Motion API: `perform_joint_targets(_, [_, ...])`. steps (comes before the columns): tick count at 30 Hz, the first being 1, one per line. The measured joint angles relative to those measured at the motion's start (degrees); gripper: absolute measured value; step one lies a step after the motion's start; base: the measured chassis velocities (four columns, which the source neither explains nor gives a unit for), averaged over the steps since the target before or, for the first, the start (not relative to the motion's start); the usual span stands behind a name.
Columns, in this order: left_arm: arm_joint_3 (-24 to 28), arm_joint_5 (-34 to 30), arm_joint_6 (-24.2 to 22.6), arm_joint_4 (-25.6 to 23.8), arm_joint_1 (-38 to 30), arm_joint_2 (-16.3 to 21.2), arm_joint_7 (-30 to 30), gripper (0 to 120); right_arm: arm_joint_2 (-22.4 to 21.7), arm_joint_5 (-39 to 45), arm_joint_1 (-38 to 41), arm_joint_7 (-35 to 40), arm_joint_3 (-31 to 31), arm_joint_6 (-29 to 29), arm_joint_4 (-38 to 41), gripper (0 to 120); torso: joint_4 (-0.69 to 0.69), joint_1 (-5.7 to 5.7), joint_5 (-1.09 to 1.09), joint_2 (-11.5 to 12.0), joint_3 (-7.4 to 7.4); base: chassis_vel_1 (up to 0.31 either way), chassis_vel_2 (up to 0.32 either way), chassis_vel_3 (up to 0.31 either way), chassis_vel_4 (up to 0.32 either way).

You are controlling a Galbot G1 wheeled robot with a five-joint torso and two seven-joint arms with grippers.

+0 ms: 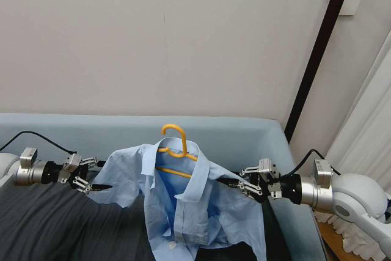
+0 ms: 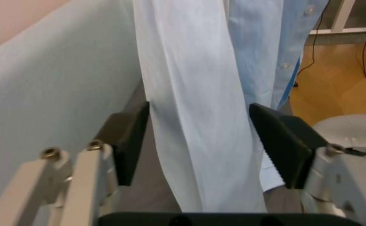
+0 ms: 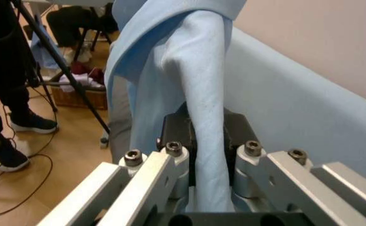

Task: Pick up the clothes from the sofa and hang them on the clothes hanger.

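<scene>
Pale blue sofa against a white wall, dark rack pole at right. Lt-blue button shirt, crumpled, on orange hanger, held above sofa. Right tool clenched on shirt fabric; left tool released, jaws wide w/ fabric between.

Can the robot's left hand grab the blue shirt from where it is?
Probably yes. The left gripper is open, and the blue shirt hangs right between its pads with nothing in the way. The right gripper is shut on the shirt's other side.
</scene>
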State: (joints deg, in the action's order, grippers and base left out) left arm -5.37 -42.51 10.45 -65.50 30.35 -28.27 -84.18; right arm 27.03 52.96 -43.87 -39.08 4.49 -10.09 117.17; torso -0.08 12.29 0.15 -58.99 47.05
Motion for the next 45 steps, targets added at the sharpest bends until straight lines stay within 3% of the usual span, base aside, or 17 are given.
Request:
perform_joint_targets(4, [0.07, 0.03, 0.0, 0.48, -0.23, -0.18, -0.06, 50, -0.14, 0.08, 0.01, -0.1, -0.02, 0.0, 0.0, 7, 0.0, 0.0, 0.0, 0.0, 0.0, 0.0, 0.0, 0.0, 0.0])
perform_joint_targets(6, [0.24, 0.04, 0.0, 0.93, -0.74, -0.31, -0.19, 38, -0.28, 0.1, -0.01, -0.37, -0.02, 0.06, -0.08, 7, 0.0, 0.0, 0.0, 0.0, 0.0, 0.0, 0.0, 0.0, 0.0])
perform_joint_targets(12, [0.67, 0.0, -0.02, 1.84, -2.04, -0.41, -0.55, 21, -0.48, 0.78, 0.21, -0.8, -0.03, 0.18, -0.21, 7, -0.01, 0.0, 0.0, 0.0, 0.0, 0.0, 0.0, 0.0, 0.0])
perform_joint_targets(16, [1.16, -0.07, -0.02, 3.69, -3.58, -0.38, -1.53, 1, -0.87, 3.98, 1.13, -1.5, -0.15, 0.29, -0.41, 7, -0.01, 0.0, 0.0, 0.0, 0.0, 0.0, 0.0, 0.0, 0.0])
perform_joint_targets(18, [1.22, -0.07, -0.02, 4.03, -3.84, -0.39, -1.71, 0, -0.93, 4.5, 1.34, -1.59, -0.21, 0.29, -0.46, 7, 0.0, 0.0, 0.0, 0.0, 0.0, 0.0, 0.0, 0.0, 0.0])
perform_joint_targets(29, [2.23, -0.23, 0.98, 7.56, -6.47, -1.13, -2.52, 0, -1.16, 7.01, 3.58, -3.02, -1.1, 0.23, -2.03, 7, -0.01, 0.0, 0.0, 0.0, 0.0, 0.0, 0.0, 0.0, 0.0])
perform_joint_targets(38, [2.57, -2.62, 3.02, 10.69, -8.02, -1.65, 0.07, 30, -1.27, 8.46, 4.19, -1.42, -1.56, 0.67, -1.92, 7, 0.0, 0.0, -0.01, 0.0, 0.0, 0.0, 0.0, 0.0, 0.0])
perform_joint_targets(41, [2.46, -1.62, 3.89, 14.2, -10.35, -1.91, 2.53, 45, -2.89, 8.96, 4.37, 4.71, -1.22, -0.61, -0.39, 7, 0.0, 0.0, 0.03, 0.0, 0.0, 0.0, 0.0, 0.0, 0.0])
perform_joint_targets(42, [2.46, -1.62, 3.89, 14.2, -10.35, -1.91, 2.53, 45, -2.89, 8.96, 4.37, 4.71, -1.22, -0.61, -0.39, 7, 0.0, 0.0, 0.03, 0.0, 0.0, 0.0, 0.0, 0.0, 0.0])
perform_joint_targets(45, [1.26, 1.74, 4.66, 16.55, -10.26, -1.7, 10.31, 58, -6.78, 10.69, 5.35, 13.77, -0.2, -3.16, 1.74, 7, -0.02, 0.0, 0.0, 0.0, 0.0, 0.0, 0.0, 0.0, 0.0])
